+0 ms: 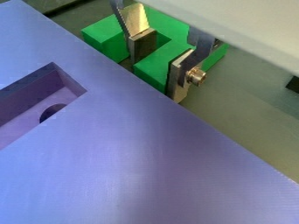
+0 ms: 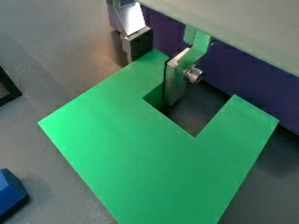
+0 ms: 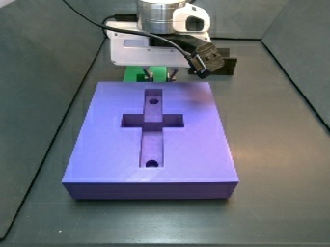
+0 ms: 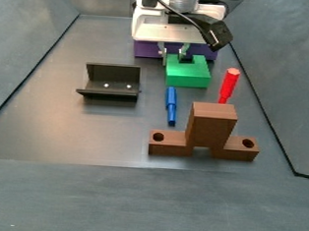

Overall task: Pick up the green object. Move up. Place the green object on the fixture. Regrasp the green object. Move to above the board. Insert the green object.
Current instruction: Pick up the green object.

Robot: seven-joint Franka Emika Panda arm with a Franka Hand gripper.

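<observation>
- Leftmost in a side view stands the fixture (image 4: 109, 82), a dark open-topped holder, empty and well apart from everything else on the floor.
- Next along, a small blue peg (image 4: 171, 105) lies flat just beside the green object (image 4: 188, 71), which rests on the floor close against the far edge of the board (image 3: 150, 135).
- Over the green object sits the gripper (image 2: 156, 68), low down, with one silver finger (image 2: 177, 77) dropped into the notch between the two prongs and the other finger against the outer face of one prong.
- By my reckoning the jaws straddle that prong; whether the pads are pressing it yet or only close beside it I cannot tell, since the block lies flat on the floor either way.
- So the step in hand looks like the first pick, at the point of gripping:
  - bring the fingers in squarely on the prong's flat faces, so the block does not twist;
  - get a firm hold before any lift;
  - rise straight up, as the board's edge is right alongside and a sideways drag could catch it.
- Further right a thin red post (image 4: 229, 85) stands upright near the green object, and a brown block (image 4: 208, 132) sits nearer the front; a clean vertical lift should keep clear of both.
</observation>
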